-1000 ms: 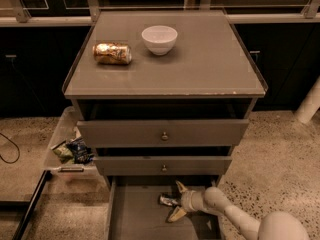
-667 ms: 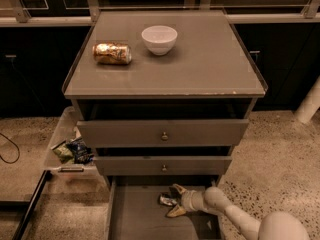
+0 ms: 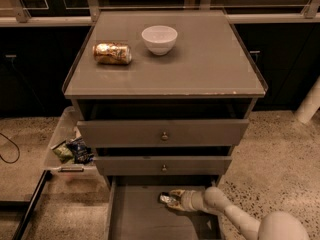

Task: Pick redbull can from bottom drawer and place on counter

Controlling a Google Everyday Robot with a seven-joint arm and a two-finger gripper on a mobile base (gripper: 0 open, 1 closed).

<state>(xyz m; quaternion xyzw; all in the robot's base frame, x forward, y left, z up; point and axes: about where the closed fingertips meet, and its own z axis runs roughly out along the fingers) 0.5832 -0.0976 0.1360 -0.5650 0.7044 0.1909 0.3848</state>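
Observation:
The redbull can [image 3: 164, 199], small and shiny silver, lies at the back of the open bottom drawer [image 3: 135, 219], just below the middle drawer's front. My gripper [image 3: 172, 200] reaches into the drawer from the lower right, and its fingers are closing around the can, low over the drawer floor. The counter [image 3: 200, 64], the flat grey-brown cabinet top, is above.
A gold-orange can [image 3: 112, 53] lies on its side and a white bowl [image 3: 159, 39] stands on the counter's back left. The two knobbed drawers [image 3: 163, 133] stick out slightly above the gripper. A bin with snack bags [image 3: 72, 150] sits left of the cabinet.
The fingers, spread wide beside the can a second ago, have closed in on it. The arm has barely moved.

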